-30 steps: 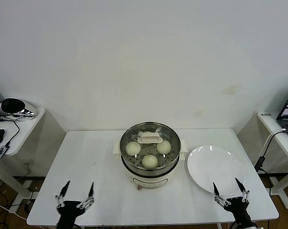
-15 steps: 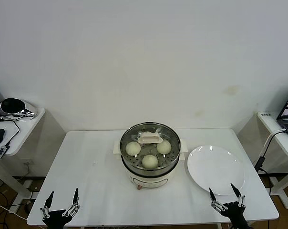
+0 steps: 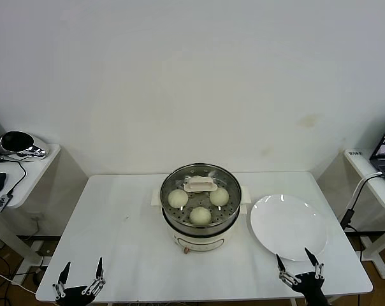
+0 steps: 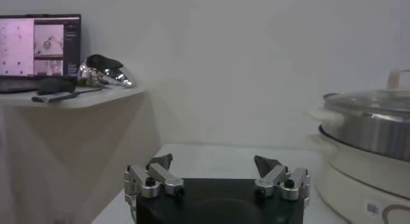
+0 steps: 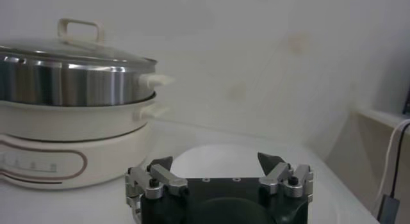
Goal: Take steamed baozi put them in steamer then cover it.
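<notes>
The glass cover [image 3: 201, 182] sits on the steamer [image 3: 201, 213] mid-tabletop [image 3: 122, 223], three baozi [image 3: 200, 215] visible inside. Left gripper [image 3: 81, 276] and right gripper [image 3: 297, 267] hover at the near edge, fingers spread, empty. Risk: the cover may be seated unevenly and slip

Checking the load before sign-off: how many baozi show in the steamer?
3, under the glass cover in the steamer: left baozi, right baozi, front baozi. The cover's handle may hide a fourth behind it.
</notes>
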Controlling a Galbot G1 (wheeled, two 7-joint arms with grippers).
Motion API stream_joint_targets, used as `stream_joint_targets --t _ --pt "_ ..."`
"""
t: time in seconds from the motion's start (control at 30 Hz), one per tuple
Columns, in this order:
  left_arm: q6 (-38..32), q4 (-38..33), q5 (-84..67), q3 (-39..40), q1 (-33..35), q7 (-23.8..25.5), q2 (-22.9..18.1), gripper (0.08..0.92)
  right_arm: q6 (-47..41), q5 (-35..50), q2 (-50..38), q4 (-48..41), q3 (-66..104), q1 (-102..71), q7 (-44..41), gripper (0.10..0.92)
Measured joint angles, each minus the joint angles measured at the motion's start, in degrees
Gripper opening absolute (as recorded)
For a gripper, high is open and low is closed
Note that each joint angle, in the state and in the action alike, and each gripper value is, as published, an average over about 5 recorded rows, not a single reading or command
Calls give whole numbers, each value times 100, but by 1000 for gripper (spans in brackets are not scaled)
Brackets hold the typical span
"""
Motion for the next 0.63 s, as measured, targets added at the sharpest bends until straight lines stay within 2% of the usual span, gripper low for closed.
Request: stream_joint_targets --t 0.63 --pt "208 25 214 48 49 -2 0 823 5 -4 -7 -5 -28 -26 -49 823"
